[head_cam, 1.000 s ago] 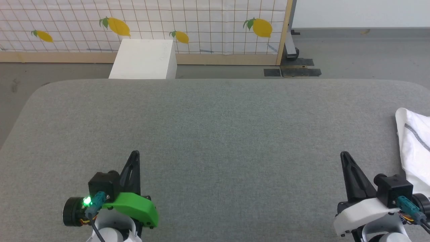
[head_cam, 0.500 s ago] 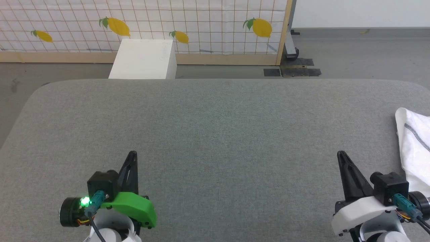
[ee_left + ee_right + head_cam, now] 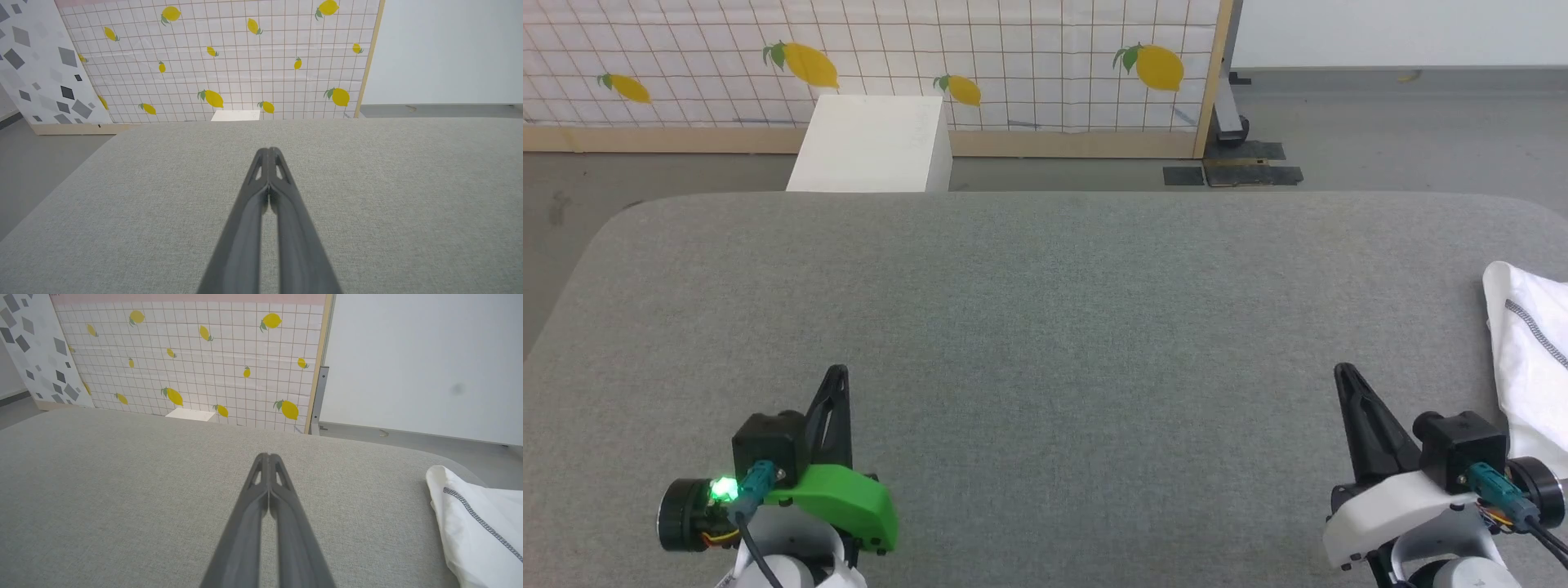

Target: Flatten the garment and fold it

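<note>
Left gripper and right gripper both pressed shut, holding nothing, over a grey table; the garment lies at its right edge

The two grippers sit low near the table's front edge, well apart, with their fingertips touching in each wrist view. The garment, white with a dark zigzag seam, lies crumpled just beside the right gripper and runs out of the head view. A wide stretch of grey surface reaches from the grippers to the rounded far edge, beyond which stand a white box and a lemon-printed screen

L gripper green shell, lit green LED; R gripper white shell; both black fingers, teal plugs.
</note>
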Available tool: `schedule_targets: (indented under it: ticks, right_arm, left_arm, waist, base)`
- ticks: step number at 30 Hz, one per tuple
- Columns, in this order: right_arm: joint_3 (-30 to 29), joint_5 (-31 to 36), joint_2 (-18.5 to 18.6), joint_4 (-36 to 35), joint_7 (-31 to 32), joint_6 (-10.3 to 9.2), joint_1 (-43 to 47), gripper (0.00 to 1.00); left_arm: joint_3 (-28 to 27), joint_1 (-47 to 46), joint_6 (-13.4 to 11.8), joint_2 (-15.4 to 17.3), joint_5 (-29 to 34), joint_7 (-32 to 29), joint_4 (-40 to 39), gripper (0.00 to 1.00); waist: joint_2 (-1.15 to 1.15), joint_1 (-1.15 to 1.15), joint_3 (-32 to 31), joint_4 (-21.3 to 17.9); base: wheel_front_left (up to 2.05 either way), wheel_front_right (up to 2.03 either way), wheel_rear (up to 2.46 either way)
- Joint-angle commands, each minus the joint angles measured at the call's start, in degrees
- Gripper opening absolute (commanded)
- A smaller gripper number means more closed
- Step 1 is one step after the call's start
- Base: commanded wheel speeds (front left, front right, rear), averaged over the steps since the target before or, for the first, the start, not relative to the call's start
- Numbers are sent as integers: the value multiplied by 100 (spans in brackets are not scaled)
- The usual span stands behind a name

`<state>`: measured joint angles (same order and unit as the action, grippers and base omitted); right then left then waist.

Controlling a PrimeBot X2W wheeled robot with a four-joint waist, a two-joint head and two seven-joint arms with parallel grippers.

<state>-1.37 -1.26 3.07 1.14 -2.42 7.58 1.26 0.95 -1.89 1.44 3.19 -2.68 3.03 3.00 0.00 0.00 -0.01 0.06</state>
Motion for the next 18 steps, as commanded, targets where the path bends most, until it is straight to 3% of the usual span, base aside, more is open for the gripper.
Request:
schedule_targets:
  ticks: [1, 18]
  right_arm:
    - [29, 54, -16, -42, 39, -7, -83, 0]
    - [110, 108, -18, -96, 193, -8, -116, 0]
  left_arm:
    - [-21, 107, -39, -26, 55, -49, -54, 0]
    - [-77, 169, -119, -30, 216, -241, -240, 0]
  waist:
    - [0, 0, 0, 0]
    - [0, 0, 1, -5]
  base:
    - [0, 0, 0]
    - [0, 0, 0]
